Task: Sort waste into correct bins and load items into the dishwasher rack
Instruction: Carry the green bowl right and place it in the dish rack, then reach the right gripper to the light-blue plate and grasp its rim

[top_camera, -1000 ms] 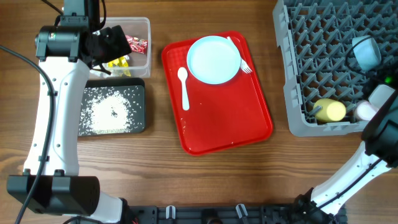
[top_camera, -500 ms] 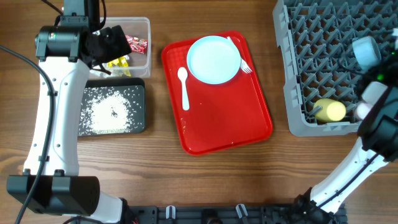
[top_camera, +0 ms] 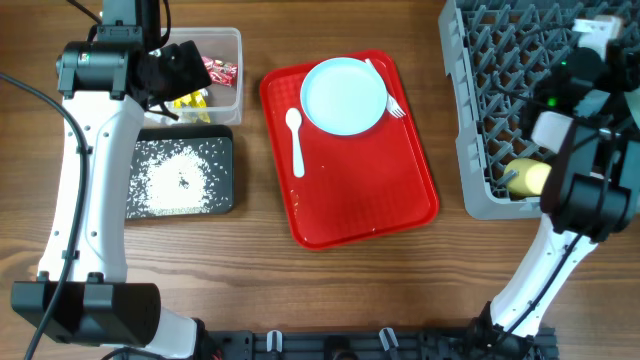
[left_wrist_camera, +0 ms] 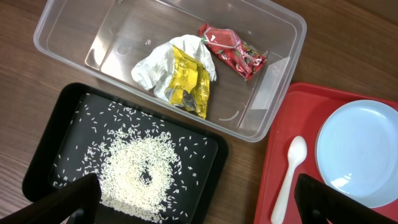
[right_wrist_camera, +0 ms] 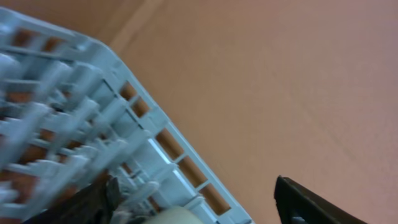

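Found the grey dishwasher rack at far right, part loaded: noted a yellow cup lying at its near edge; could not tell what else sits behind the right arm.

Found the red tray at centre, carrying a pale blue plate, a white spoon and a small fork. Judged all three not yet loaded.

Judged the waste sorting done:
- Clear tub, far left: holds napkin, yellow wrapper and red wrapper.
- Black tub, just nearer: holds rice.

Found the left fingers spread wide above the tubs, gripping nothing. Found the right fingers apart over the rack's corner, clamped on nothing visible.

Recorded the worktop as brown wood grain. Saw nothing of the room beyond it.
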Controlling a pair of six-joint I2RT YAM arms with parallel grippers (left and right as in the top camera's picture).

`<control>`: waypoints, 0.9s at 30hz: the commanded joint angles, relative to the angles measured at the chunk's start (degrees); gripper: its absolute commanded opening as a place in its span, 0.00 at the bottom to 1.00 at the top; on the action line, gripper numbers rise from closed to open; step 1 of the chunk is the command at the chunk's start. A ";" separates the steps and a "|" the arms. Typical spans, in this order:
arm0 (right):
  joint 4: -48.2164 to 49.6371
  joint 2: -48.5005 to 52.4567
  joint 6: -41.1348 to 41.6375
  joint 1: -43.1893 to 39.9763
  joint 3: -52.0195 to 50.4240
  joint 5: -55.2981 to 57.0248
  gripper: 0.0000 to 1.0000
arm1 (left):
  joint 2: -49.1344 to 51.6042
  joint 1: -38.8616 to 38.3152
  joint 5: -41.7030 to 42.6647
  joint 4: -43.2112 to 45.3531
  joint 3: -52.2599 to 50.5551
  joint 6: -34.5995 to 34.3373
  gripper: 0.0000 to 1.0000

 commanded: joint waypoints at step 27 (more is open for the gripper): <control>-77.40 -37.29 46.88 27.47 0.55 -70.55 1.00 | 0.35 -0.04 -0.72 -0.02 0.00 -0.76 1.00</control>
